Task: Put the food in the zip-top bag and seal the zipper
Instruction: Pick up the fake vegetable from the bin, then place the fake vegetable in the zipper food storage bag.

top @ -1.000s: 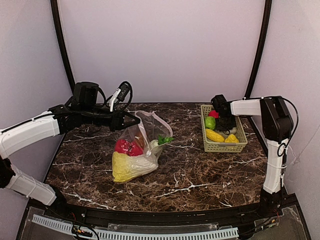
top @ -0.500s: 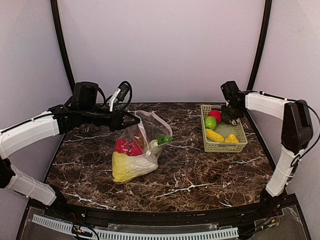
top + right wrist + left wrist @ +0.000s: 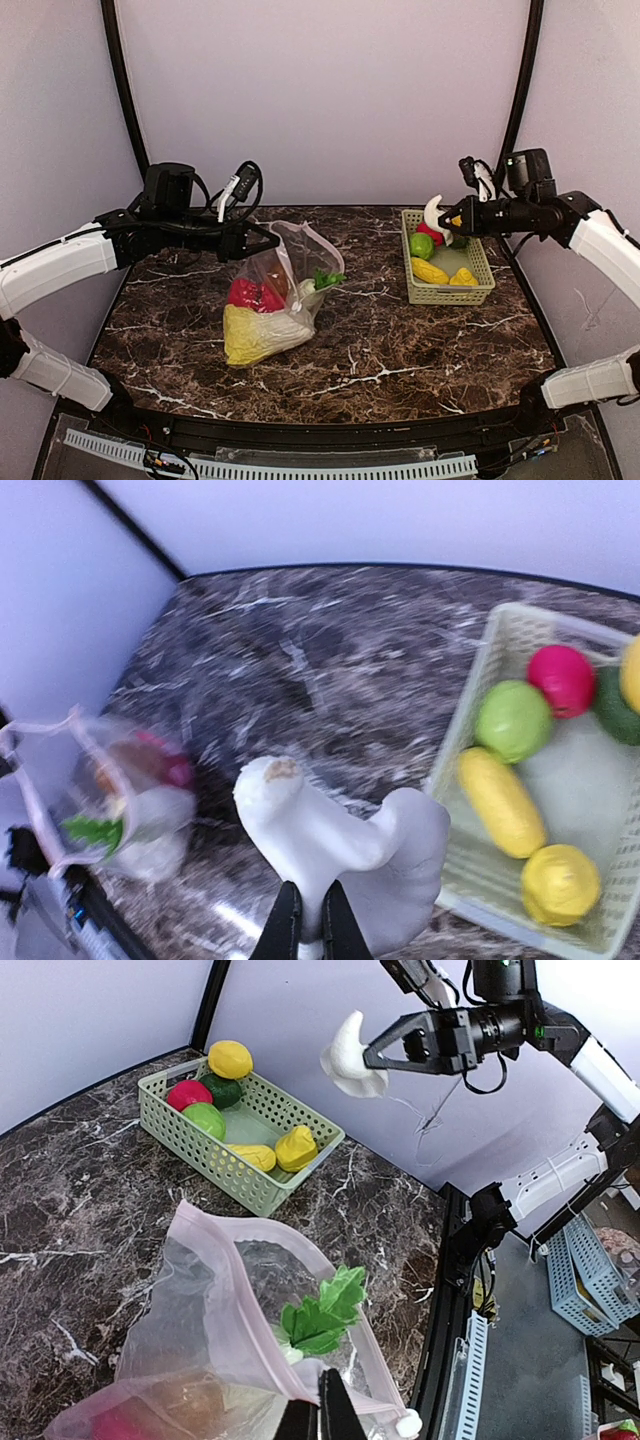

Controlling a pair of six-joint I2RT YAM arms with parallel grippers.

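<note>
With the radish [image 3: 320, 1320] crowding the mouth of the zip-top bag [image 3: 285, 262], the pale lumpy piece [image 3: 433, 213] is still well away from the rim. Left fingers [image 3: 335, 1415] are pinching the bag's edge on the counter [image 3: 400, 350], cabbage [image 3: 255, 335] and a red piece [image 3: 255, 295] lying inside. Beyond the bag, right fingers [image 3: 285, 920] are gripping the pale piece above the green basket [image 3: 448, 296] of yellow, green and red pieces

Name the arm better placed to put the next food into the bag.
Right: the right claw grips the white piece lifted near the basket, while the left claw pinches the bag's mouth edge, holding it open.
</note>
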